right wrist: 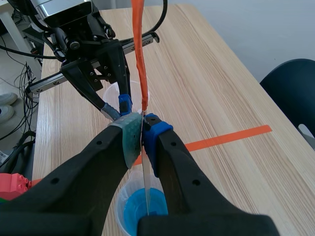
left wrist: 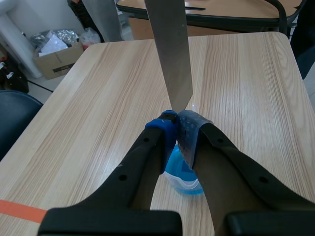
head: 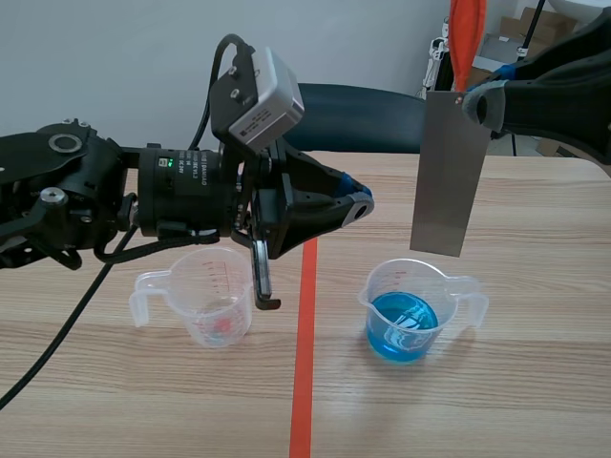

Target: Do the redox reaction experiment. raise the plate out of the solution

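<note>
The right arm comes in high from the far right, and the right arm's fingers [right wrist: 129,137] are clenched on the upper corner of the grey plate [head: 449,172]. The plate hangs slightly tilted, its lower edge just above the beaker [head: 420,286] of blue solution [head: 403,329]. The left arm lies level over the counter [head: 535,382] and a clear beaker [head: 205,305]. The left arm's fingers [left wrist: 166,132] are pressed together on nothing, pointing toward the plate.
</note>
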You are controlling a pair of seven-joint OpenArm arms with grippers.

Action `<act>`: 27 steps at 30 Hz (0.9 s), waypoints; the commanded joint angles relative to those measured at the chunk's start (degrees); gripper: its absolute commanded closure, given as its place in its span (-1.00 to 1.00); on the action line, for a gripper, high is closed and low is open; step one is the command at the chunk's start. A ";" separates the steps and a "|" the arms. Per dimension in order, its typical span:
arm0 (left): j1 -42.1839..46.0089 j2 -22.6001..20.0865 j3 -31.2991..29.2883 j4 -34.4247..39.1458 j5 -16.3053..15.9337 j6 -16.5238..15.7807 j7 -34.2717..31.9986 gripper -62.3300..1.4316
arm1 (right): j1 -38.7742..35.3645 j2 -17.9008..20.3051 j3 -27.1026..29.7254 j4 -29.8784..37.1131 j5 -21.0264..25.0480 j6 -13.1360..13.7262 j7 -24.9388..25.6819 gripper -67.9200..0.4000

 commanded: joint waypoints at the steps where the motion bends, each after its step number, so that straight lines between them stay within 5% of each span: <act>1: -0.33 0.26 0.07 0.72 -1.68 0.00 -0.44 0.84 | 1.16 0.61 1.25 0.42 0.81 0.68 1.01 0.94; 27: -0.33 0.28 0.07 0.70 -3.37 0.07 0.68 0.84 | 1.16 0.61 1.25 0.42 0.81 0.68 1.01 0.94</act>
